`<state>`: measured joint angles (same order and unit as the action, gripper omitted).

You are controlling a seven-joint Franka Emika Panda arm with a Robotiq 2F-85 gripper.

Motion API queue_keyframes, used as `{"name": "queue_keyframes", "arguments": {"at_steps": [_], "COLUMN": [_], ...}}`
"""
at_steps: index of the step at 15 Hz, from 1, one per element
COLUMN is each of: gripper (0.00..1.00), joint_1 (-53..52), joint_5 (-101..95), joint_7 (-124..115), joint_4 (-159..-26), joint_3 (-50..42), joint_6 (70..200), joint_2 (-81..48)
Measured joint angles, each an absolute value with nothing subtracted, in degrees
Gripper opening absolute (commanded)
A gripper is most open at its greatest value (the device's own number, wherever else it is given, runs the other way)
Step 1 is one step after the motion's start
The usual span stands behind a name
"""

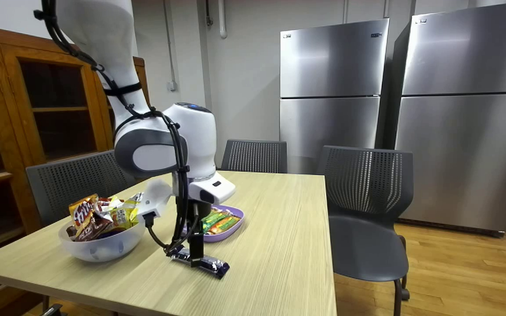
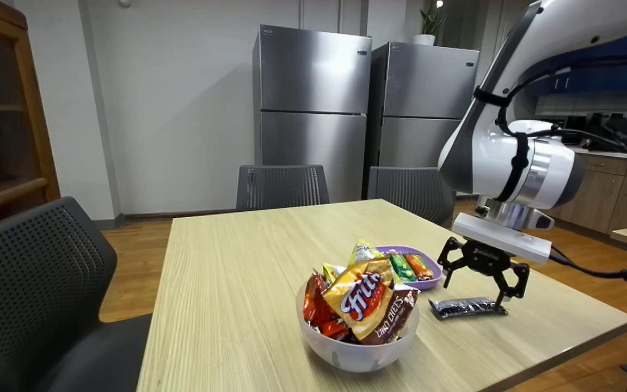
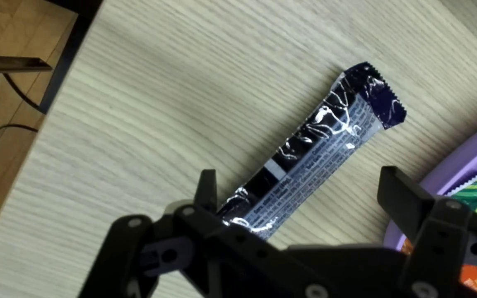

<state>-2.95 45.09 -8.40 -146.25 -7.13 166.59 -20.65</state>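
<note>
Whitish, the bowl (image 2: pixel 365 356) at left in an exterior view likely keeps its snack bags (image 2: pixel 365 299) together; next, we see a purple tray (image 2: pixel 430 283) corralling packets (image 2: pixel 417 267), then a dark wrapped bar (image 2: pixel 463 307) on the table (image 2: pixel 237 272) beneath the gripper (image 2: pixel 473 294), spread wide and gripping nothing; contact, we cannot judge.

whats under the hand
Under the open hand lies a dark wrapped bar on the table. In the wrist view the hand hides one end, and the bar hides what's beneath it.
</note>
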Motion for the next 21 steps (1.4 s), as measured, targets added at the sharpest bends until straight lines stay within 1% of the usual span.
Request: {"name": "queue_keyframes", "arguments": {"at_steps": [11, 12, 13, 15, 16, 21], "gripper": [1.00, 0.75, 0.74, 0.56, 0.50, 0.11], "joint_1": [-2.8, -2.7, -2.6, -2.6, -2.6, -2.6], "joint_5": [45.6, 45.5, 45.6, 45.7, 45.7, 45.7], "joint_7": [-18.3, -18.9, -19.1, -19.1, -19.1, -19.1], "joint_4": [-141.4, -141.2, -141.1, -140.9, -140.9, -140.6], "joint_3": [-7.8, -7.7, -7.7, -7.7, -7.7, -7.9], "joint_6": [166.2, 166.2, 166.2, 166.2, 166.2, 166.2], "joint_2": [-27.2, -27.4, -27.4, -27.4, -27.4, -27.1]}}
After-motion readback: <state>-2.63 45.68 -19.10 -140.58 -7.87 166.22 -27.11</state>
